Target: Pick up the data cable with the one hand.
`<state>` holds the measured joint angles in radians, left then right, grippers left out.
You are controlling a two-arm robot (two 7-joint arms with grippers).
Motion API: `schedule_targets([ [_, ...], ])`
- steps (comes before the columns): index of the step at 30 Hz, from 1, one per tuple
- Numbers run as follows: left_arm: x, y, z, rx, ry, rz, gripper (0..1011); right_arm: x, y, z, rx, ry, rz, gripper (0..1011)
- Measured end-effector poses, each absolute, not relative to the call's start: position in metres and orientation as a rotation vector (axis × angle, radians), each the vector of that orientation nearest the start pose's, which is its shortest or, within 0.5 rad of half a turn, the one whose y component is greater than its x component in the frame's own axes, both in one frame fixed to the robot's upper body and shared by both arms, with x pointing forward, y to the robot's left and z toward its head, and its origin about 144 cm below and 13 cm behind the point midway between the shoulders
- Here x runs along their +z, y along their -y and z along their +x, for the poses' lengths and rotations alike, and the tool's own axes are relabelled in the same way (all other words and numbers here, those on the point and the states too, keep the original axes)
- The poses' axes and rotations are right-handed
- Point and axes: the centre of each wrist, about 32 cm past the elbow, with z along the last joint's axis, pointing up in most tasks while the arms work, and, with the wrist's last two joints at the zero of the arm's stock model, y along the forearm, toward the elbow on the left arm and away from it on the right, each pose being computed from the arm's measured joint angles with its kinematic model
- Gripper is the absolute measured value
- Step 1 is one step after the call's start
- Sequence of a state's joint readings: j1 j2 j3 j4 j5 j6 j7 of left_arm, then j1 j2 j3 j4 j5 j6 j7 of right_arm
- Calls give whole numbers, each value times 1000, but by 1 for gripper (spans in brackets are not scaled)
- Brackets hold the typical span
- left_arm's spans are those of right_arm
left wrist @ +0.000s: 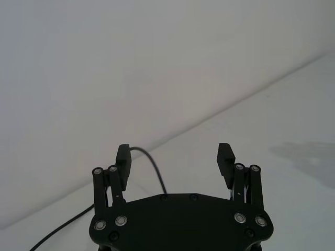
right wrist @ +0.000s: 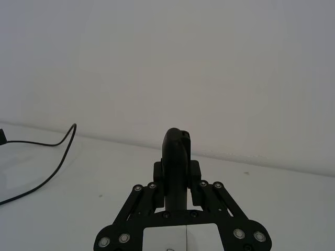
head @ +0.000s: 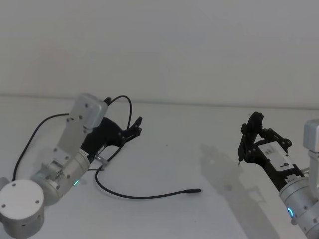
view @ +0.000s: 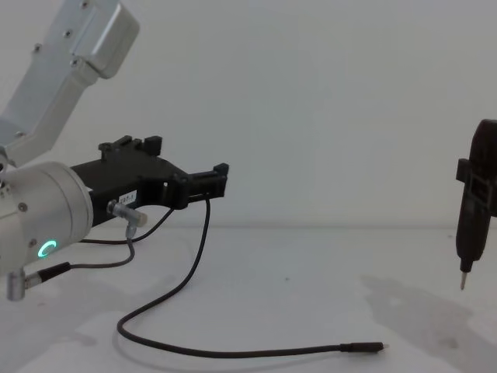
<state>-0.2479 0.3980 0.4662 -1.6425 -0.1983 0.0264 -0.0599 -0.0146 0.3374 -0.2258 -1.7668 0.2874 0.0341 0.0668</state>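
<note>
1. One working hand: the left gripper point(left wrist: 175, 157) hangs above the table point(head: 179, 134) at its left side. Its fingers point(left wrist: 123, 159) are spread wide with nothing between them.
2. Data cable point(head: 144, 197): it lies in a long curve on the table, below and ahead of the left gripper. Its upper run rises close past one finger; whether the two touch cannot be told. The plug point(view: 361, 347) rests flat near the table's middle, well apart from both grippers.
3. Right gripper point(head: 248, 142): it is parked at the right, closed on a dark pointed tool point(view: 474, 210) whose tip hangs above the table.
4. Risk, missed grasp: the cord is thin and lies flat. Fingers closing too high likely meet on air; too low, they scrape the table.
5. Risk, wrong item: a grey wire point(view: 109, 264) with a silver connector point(view: 124, 210) hangs just beside the cable under the left wrist. A closure there could take it instead.
6. Risk, slip: a pinch off the pads' centre may let the round cord roll out on lifting.
7. Risk, snag: the rising loop sits near the gripper. A descent could drag it and shift the part lying on the table.
</note>
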Motion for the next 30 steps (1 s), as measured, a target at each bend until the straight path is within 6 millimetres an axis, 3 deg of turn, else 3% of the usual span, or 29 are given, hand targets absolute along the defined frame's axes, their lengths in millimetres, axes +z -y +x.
schedule_targets([
  [30,1256,-231,504,595,454,361,1000,1189,237,443,-1229,75,26,268],
])
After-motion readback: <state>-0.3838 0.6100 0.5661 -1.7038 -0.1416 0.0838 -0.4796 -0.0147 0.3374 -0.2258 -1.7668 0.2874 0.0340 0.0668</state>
